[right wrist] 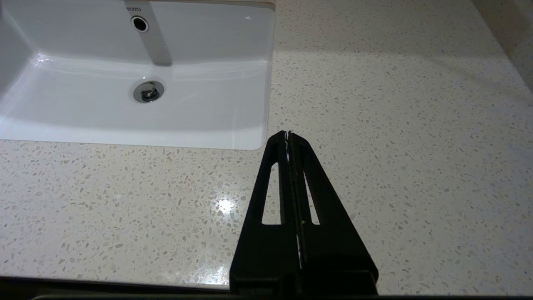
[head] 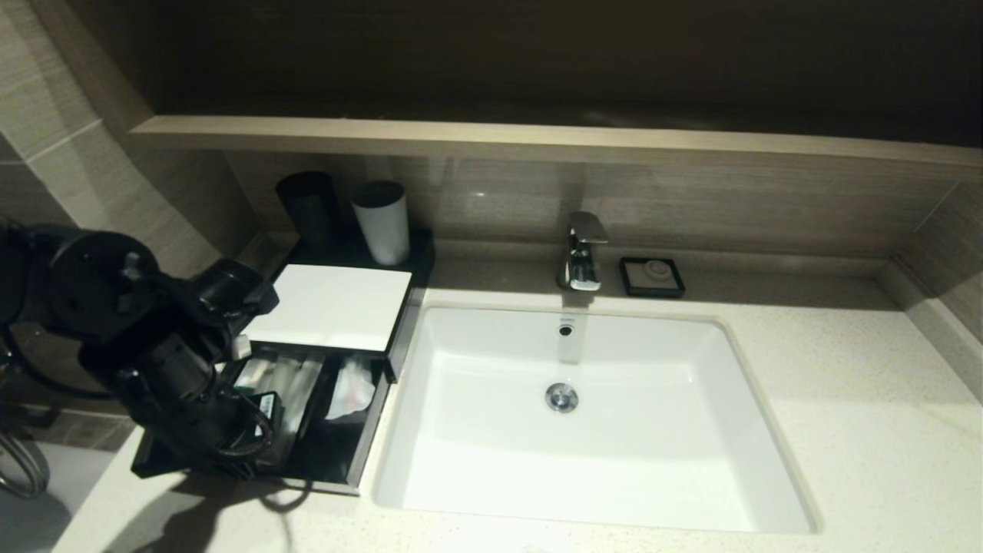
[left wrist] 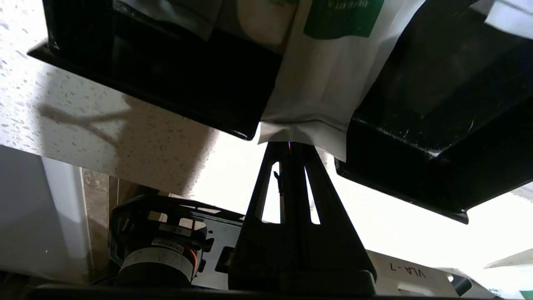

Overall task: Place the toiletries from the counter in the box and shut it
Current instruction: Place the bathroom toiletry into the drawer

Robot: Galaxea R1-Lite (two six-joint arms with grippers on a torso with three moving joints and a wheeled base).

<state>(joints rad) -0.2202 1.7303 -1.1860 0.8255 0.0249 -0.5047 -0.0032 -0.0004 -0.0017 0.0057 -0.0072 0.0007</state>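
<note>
The black box [head: 330, 306] with a white top panel stands left of the basin, its drawer [head: 367, 438] pulled out. Several translucent-white packets [head: 280, 384] lie in the drawer. My left arm [head: 169, 361] hangs over the drawer's front left. In the left wrist view my left gripper [left wrist: 290, 144] is shut, its tips pinching the end of a white packet with a green label [left wrist: 316, 83] that pokes out through the notch in the drawer front [left wrist: 416, 166]. My right gripper [right wrist: 288, 133] is shut and empty above the speckled counter [right wrist: 374, 125], near the basin's front corner.
A black cup [head: 307, 203] and a white cup [head: 382, 223] stand behind the box. The white basin [head: 614, 361] has a chrome faucet [head: 582, 253] and a small black soap dish [head: 652, 276] behind it. A wooden ledge [head: 537, 138] runs above. The counter [head: 845, 399] extends right.
</note>
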